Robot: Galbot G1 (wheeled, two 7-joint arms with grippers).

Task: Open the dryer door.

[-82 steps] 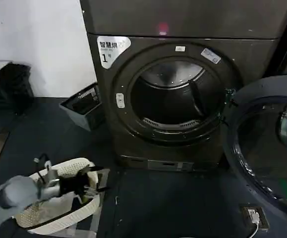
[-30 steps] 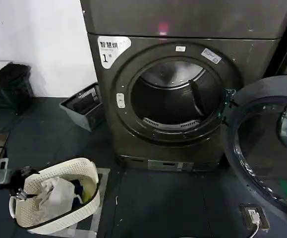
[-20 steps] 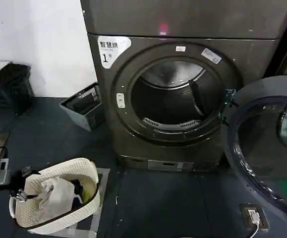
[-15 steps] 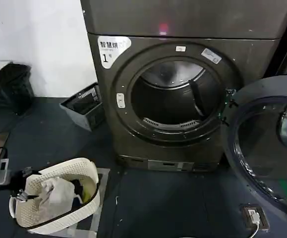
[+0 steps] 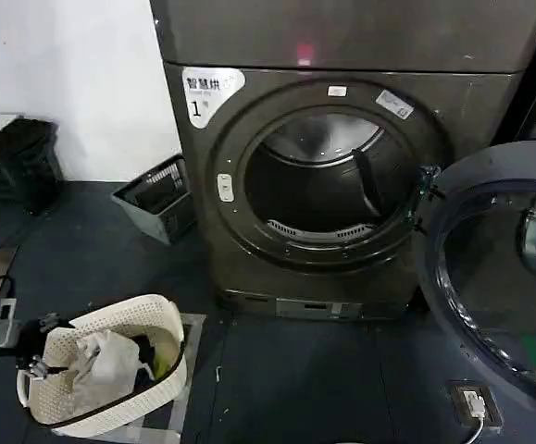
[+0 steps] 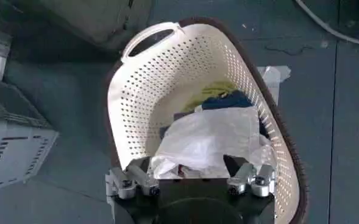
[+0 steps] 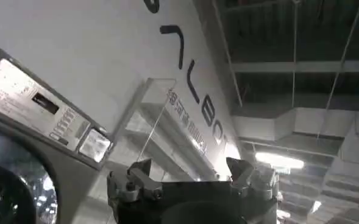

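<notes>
Honestly, we'd say the dryer door (image 5: 490,277) already hung swung wide, our left gripper (image 6: 190,178) parked spread-fingered over the laundry basket (image 6: 136,91) while the right gripper (image 7: 191,176), also spread and holding nothing, pointed up toward the ceiling.

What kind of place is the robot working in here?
Probably a laundry room or laundromat: a front-loading dryer with its dryer door swung open, a number sticker on its front, and a laundry basket of clothes on the floor.

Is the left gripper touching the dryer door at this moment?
Apart. In the head view the left gripper is low by the laundry basket, while the dryer door stands swung open on the far right, with floor between them.
</notes>
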